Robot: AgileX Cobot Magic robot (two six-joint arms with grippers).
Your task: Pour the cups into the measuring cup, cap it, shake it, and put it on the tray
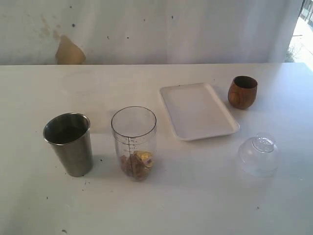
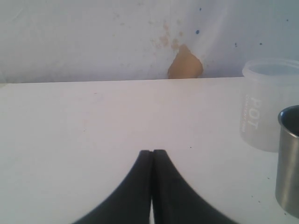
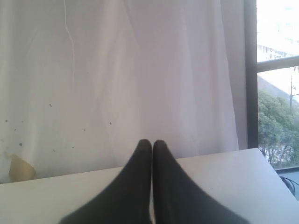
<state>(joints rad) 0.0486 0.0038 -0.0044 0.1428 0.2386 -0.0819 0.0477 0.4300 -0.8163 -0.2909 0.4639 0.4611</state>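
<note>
Plastic of this kind is, I judge, light and a little soft, so the measuring cup (image 1: 133,142) can bend or slip if I squeeze it hard. I would take it at the middle of its wall, above the contents and under the rim, with a gentle hold. It is tall and clear, with a printed scale down its side and some brown and yellow pieces at its bottom. It stands upright on the white table, between the steel tumbler (image 1: 68,143) on its left and the tray (image 1: 198,110) behind it on the right.

The steel tumbler is stiff and smooth, and it is tapered, so I expect a grip around its middle to be the safest. The wooden cup (image 1: 242,91) has a round belly and probably weighs little. It stands just beside the far right corner of the tray. The clear domed lid (image 1: 258,154) lies near the front right of the tray.

My left gripper (image 2: 152,151) and my right gripper (image 3: 152,141) both have the fingers pressed together and hold nothing.
</note>
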